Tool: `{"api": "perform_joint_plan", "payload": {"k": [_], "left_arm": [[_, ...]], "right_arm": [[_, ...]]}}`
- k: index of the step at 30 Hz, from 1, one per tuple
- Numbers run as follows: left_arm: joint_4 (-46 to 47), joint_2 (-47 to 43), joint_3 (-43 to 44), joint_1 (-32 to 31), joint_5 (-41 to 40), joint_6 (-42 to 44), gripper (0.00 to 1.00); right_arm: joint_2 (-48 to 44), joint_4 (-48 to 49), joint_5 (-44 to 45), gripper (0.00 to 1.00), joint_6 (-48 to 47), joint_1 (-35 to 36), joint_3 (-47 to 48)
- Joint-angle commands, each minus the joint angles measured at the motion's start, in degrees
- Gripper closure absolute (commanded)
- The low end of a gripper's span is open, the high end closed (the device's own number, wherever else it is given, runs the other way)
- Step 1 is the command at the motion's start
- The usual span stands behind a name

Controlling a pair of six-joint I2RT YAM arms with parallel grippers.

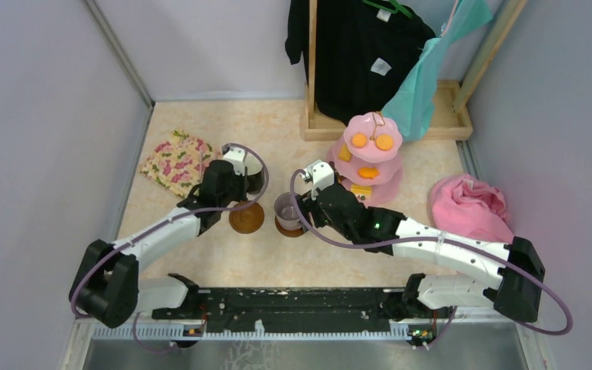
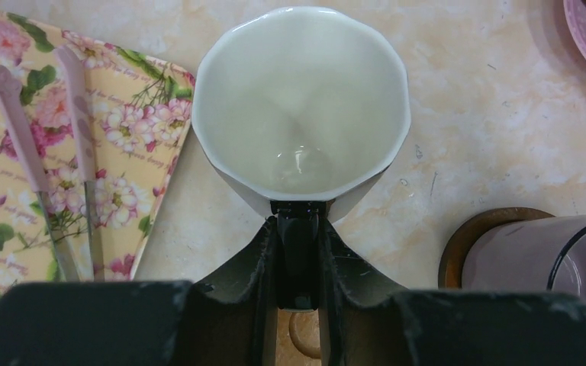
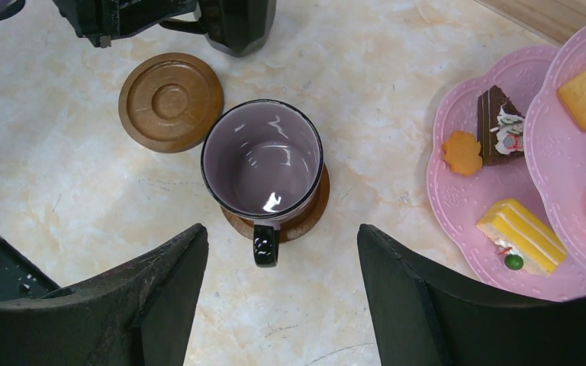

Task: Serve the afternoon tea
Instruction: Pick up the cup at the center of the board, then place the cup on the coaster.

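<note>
1. black mug [image 2: 301, 99], white inside and empty, is pinched by its handle in the left gripper [image 2: 299, 229], whose fingers are clamped tight on that handle. it sits just behind the empty coaster [image 3: 170, 101], not on it. i cannot tell whether its base is off the table.
2. smoky mug [image 3: 263, 160], opaque and also empty, stands upright on the second coaster [image 3: 309, 217], its handle pointing back toward the right arm.
3. the right gripper [image 3: 281, 244] hovers above that mug with fingers spread wide, one on each side, touching nothing.
4. the pink three-tier stand [image 1: 370, 154] stands just right of the mugs. it carries the snacks [image 3: 520, 232]: a yellow cake slice, a brown cake slice, orange pieces and a yellow biscuit.
5. a flower-patterned tray [image 2: 15, 198] lies on the table [image 3: 46, 175] to the left of the black mug, with two pink-handled utensils [image 2: 11, 114] resting on it. a pink cloth [image 1: 470, 206] lies far right.
6. step in hand, as i judge it: one mug is served and the black mug is on its way to the bare coaster.
7. the next move calls for bringing the black mug toward the near edge, centring it over the coaster's ring, lowering it level, then letting go of the handle without nudging the smoky mug close beside it.
</note>
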Motion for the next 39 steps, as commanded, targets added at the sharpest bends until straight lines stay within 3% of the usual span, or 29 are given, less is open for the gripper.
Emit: {"api": "perform_joint_plan", "payload": {"k": [1, 16, 39], "left_arm": [[6.3, -5.1, -0.9, -1.0, -4.7, -2.4, 1.00], [4.2, -16.1, -6.4, -4.3, -10.6, -7.2, 1.00], [-6.8, -28.6, -14.2, -24.6, -36.0, -19.2, 1.00]], "right_arm": [[-1.4, 1.3, 0.1, 0.28, 0.5, 0.8, 0.3], [-1.3, 1.4, -0.1, 0.28, 0.4, 0.8, 0.3], [-2.1, 1.6, -0.3, 0.28, 1.1, 0.8, -0.7]]}}
